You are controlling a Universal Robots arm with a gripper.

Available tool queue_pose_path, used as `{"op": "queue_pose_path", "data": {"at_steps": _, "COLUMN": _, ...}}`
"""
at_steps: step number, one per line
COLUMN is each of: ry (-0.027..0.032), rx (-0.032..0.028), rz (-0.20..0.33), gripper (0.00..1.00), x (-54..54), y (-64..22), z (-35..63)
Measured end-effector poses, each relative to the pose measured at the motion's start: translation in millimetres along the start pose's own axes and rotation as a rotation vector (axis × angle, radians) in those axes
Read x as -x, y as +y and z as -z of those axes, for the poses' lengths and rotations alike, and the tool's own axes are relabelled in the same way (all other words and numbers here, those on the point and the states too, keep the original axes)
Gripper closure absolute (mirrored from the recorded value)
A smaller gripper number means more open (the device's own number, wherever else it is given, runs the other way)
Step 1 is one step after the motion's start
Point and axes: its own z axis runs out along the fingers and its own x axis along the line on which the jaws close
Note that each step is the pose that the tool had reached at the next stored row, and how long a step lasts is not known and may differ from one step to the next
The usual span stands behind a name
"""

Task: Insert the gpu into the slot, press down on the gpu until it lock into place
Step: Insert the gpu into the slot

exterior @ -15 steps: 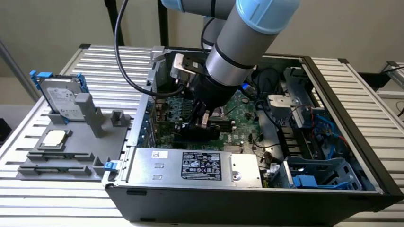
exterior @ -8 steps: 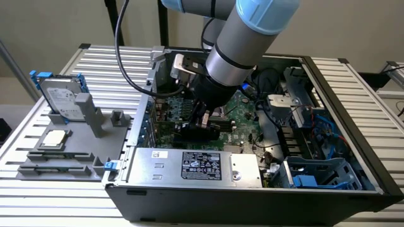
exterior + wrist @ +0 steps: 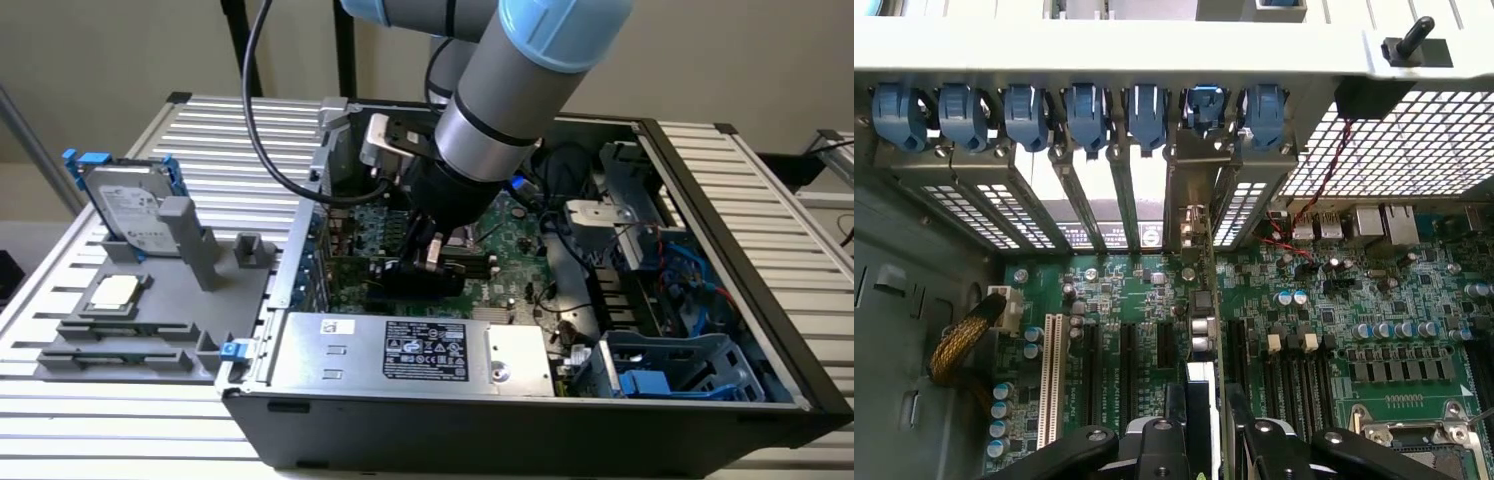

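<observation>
Jaws clamp gpu [image 3: 1202, 325] upright over motherboard [image 3: 1374, 300]; silver box label [image 3: 424, 350] unreadable.

A silver box [image 3: 320, 352] sits inside the case [image 3: 534, 432] along its near wall. Beside the case, on the exterior view's left, a gray stand [image 3: 167, 312] holds a drive [image 3: 127, 205].

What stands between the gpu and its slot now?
Nothing visible. The gpu stands on edge over the motherboard, between neighbouring black slots; its own slot is hidden beneath it.
</observation>
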Motion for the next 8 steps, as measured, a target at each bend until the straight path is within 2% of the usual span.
{"op": "queue_pose_path", "data": {"at_steps": 8, "ry": 0.0, "rx": 0.0, "rz": 0.0, "gripper": 0.74, "x": 0.0, "y": 0.0, "z": 0.0}}
